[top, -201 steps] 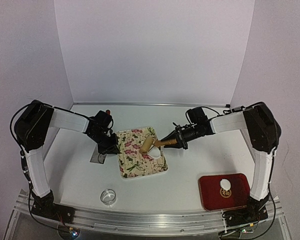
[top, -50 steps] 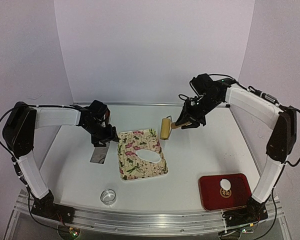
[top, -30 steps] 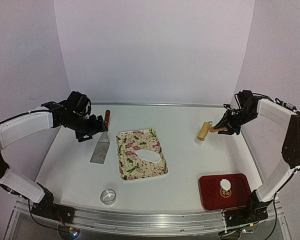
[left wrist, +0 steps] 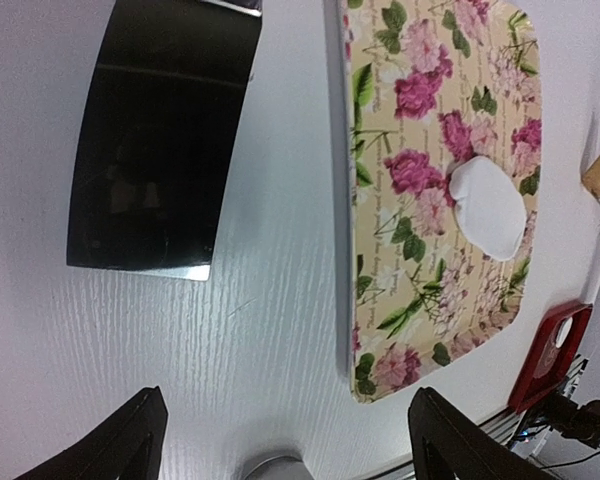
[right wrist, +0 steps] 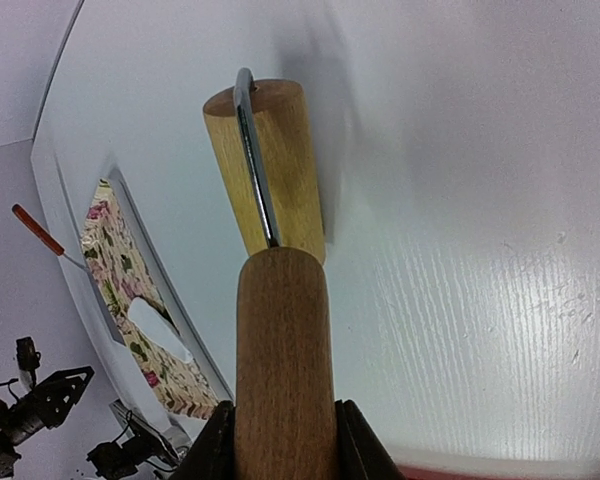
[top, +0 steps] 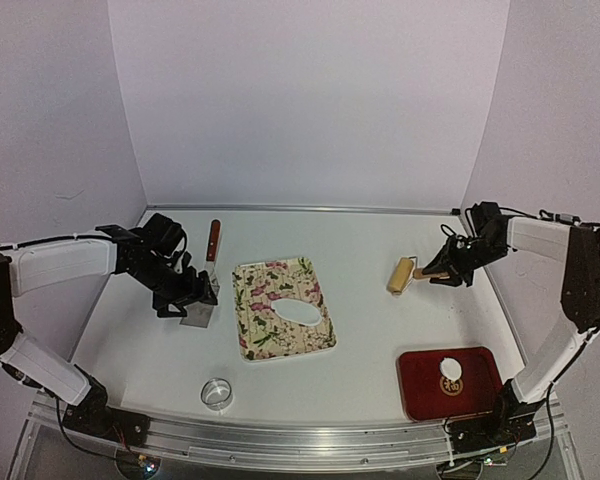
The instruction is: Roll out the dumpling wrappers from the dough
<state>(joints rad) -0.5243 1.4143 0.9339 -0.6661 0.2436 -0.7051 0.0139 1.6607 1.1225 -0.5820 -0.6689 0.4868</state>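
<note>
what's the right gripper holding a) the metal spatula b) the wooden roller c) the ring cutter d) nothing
b: the right gripper is clamped on the handle of the wooden roller, while the spatula lies on the table over by the left arm.

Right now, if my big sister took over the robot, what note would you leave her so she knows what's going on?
Left gripper: jaws open, empty, above the blade of the spatula, which lies on the table.
Right gripper: jaws shut on the rolling pin handle, at the table's right side, away from the dough.
Dough sheet: flat, on the flowered tray.
Done: one round wrapper sits on the red tray.
Left: probably put the pin down, cut more wrappers with the ring cutter near the front edge, and move them to the red tray.
</note>
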